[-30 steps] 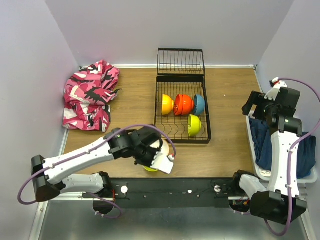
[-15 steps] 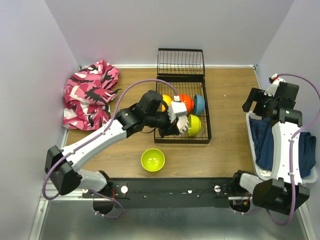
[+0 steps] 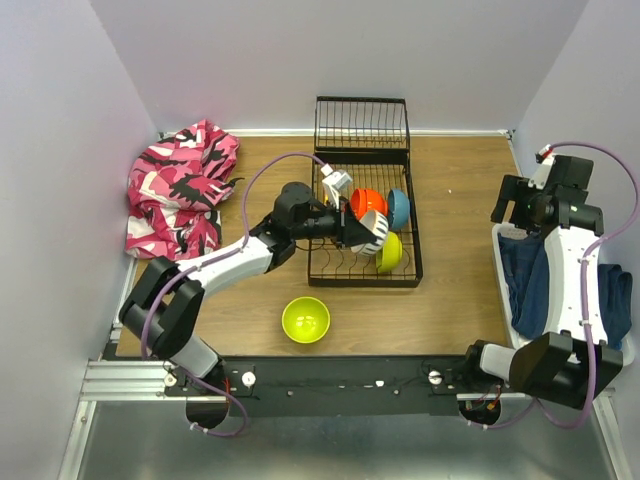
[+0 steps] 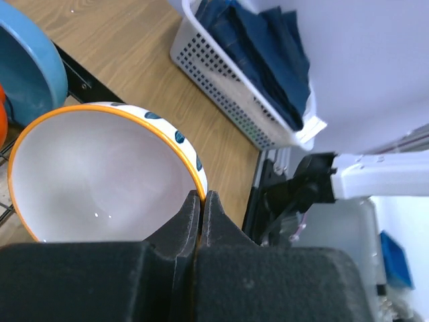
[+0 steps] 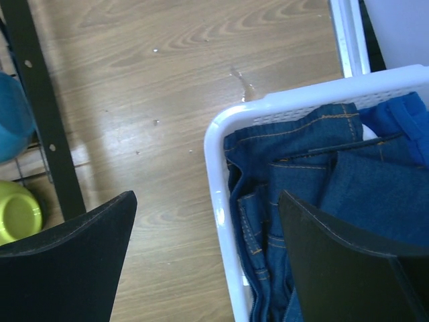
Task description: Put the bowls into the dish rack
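The desk (image 3: 460, 250) is viewed from high above its near edge by the top camera. The cream-white bowl (image 4: 100, 174) is framed at close range by the left wrist camera, with the basket (image 4: 224, 97) beyond. The same basket is looked down on by the right wrist camera, beside the dish rack (image 5: 41, 121).

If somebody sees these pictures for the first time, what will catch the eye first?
The left tool, shut on the rim of a cream-white bowl, holds it over the black dish rack at the centre, where a red bowl, a blue bowl and a lime green bowl already stand. A second lime green bowl sits on the table near its front edge, and a pink camouflage cloth lies crumpled at the far left.
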You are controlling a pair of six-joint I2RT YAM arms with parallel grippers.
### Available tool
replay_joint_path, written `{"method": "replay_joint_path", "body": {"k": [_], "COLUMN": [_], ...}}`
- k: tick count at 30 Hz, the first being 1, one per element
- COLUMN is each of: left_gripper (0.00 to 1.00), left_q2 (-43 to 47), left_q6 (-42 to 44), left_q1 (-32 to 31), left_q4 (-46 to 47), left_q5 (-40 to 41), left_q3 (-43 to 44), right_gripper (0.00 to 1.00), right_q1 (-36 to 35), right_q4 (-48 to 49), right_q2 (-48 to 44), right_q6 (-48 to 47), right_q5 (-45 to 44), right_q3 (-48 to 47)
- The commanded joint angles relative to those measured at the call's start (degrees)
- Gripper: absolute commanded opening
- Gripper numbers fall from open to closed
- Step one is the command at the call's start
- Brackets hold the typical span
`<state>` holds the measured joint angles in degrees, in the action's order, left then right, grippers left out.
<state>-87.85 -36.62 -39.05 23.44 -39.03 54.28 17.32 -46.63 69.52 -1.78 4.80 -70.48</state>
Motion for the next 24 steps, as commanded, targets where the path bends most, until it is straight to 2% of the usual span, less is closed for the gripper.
{"method": "replay_joint_path", "body": {"k": [1, 5, 13, 17, 24], "left_gripper": [0.00, 0.00, 0.00, 0.00, 0.00], "left_q2": [-1.96, -5.74, -10.66, -15.84, -25.77], "left_q6": [-14.49, -24.26, -31.22, -36.49, -46.25], "left_q1": [1.87, 3.62, 4.77, 5.38, 6.00], "left_q4": [17.50, 29.43, 42.02, 53.77, 65.94], "left_q5": [0.70, 0.96, 2.11, 1.41, 1.67], "left_q3": [-2.51, -6.55, -12.88, -12.71, -10.60], "right_gripper": [0.94, 0.94, 0.93, 0.93, 0.93], "right_q1": [0.34, 0.34, 0.34, 0.34, 0.34], "right_q4": [-1.00, -1.88, -3.29, -3.82, -5.49], "right_q2": [-0.08, 0.27, 1.94, 2.55, 3.87], "right_q6": [-1.47, -1.91, -1.74, -1.21, -2.08], "right_q5": [-3.91, -4.27, -6.29, -6.47, -7.87], "right_q3": [0.95, 1.48, 0.25, -0.62, -2.47]}}
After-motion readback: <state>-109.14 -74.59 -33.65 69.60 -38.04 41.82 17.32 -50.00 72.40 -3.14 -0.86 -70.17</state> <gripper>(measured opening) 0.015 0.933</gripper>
